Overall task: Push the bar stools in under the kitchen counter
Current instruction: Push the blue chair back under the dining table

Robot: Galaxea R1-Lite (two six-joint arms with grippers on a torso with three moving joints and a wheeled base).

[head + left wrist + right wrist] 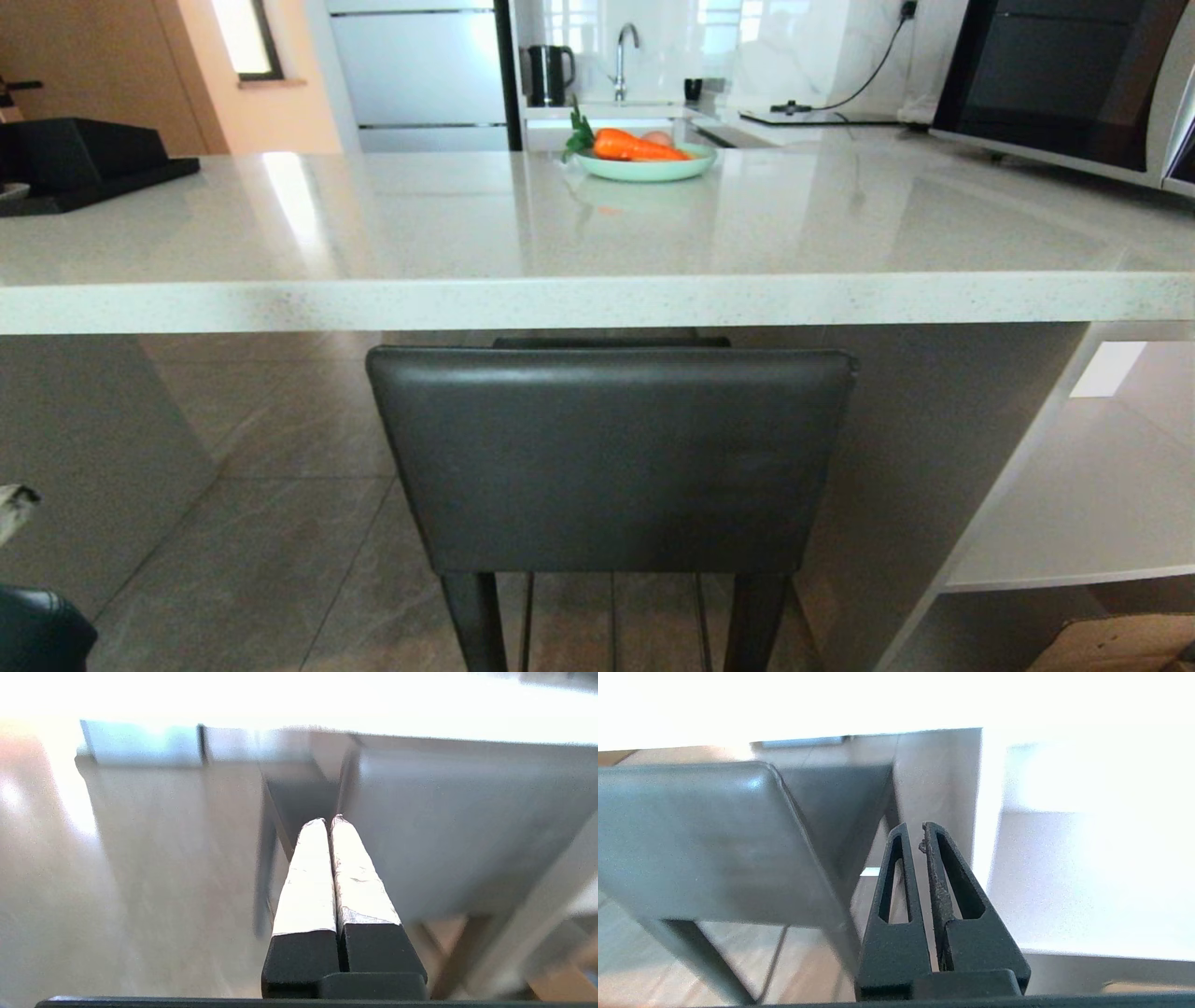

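Note:
The dark grey leather bar stool (611, 457) stands at centre with its rectangular back just below the thick edge of the kitchen counter (597, 303) and its seat tucked beneath. The teal stool is partly in view at the bottom left. My left gripper (328, 820) is shut and empty, its foil-wrapped fingers pressed together, off to the stool's left with the stool back (458, 826) beside it. My right gripper (915, 828) is shut with only a thin slit and nothing in it, just off the right edge of the stool back (700, 844).
A green plate of carrots (646, 154), a kettle (548, 75) and a faucet (624, 56) are at the back. A dark oven (1064, 84) stands back right. White open shelves (1074, 504) and a grey side panel (915, 448) flank the stool's right.

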